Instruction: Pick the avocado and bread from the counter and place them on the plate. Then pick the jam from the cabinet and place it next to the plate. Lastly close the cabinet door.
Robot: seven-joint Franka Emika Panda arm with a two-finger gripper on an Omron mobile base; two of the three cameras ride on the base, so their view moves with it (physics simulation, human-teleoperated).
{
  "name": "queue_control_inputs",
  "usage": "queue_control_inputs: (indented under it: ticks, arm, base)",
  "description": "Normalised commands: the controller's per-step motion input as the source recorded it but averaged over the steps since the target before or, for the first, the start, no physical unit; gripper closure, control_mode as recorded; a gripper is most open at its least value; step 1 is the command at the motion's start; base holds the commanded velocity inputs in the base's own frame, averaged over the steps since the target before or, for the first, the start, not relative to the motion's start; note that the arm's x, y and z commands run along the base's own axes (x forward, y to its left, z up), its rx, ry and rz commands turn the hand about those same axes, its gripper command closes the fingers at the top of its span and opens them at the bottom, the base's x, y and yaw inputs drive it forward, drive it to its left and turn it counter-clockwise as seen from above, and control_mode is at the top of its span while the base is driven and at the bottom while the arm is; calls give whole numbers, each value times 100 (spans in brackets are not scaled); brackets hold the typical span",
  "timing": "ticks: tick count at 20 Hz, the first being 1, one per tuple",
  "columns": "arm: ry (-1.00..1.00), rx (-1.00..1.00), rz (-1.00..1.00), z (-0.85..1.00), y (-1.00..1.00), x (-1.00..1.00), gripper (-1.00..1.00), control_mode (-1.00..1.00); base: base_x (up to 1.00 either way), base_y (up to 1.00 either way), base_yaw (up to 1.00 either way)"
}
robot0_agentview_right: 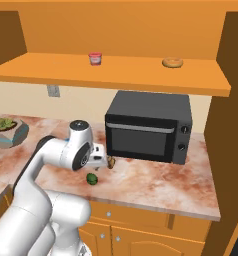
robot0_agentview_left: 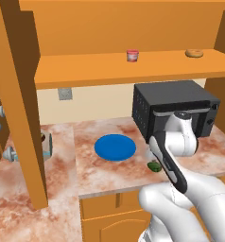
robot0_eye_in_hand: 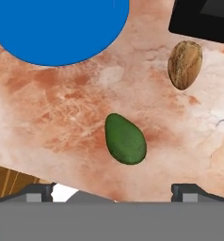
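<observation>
Avocado (robot0_eye_in_hand: 125, 139) below my pincer (robot0_eye_in_hand: 113, 190), jaws wide, empty. Risk: smooth egg shape squirts sideways toward counter (robot0_eye_in_hand: 62, 108) edge.

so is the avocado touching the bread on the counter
Apart. The hand view shows bare marbled counter between the avocado and the bread.

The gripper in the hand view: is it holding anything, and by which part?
Nothing is held. The gripper is open above the counter, with the avocado lying free below it.
</observation>
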Motion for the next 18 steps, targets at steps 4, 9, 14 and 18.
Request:
queue_control_inputs:
  ticks: [4,9,14,18]
  arm:
    - [1,0,2,-32,-8,7,-100,-100]
    - [0,0,3,-22,-3,26,-100,-100]
    - [2,-2,6,-22,0,35,-100,-100]
    - [6,-5,6,-33,0,21,-100,-100]
  base:
    - [0,0,0]
    - [0,0,0]
    - [0,0,0]
    - [0,0,0]
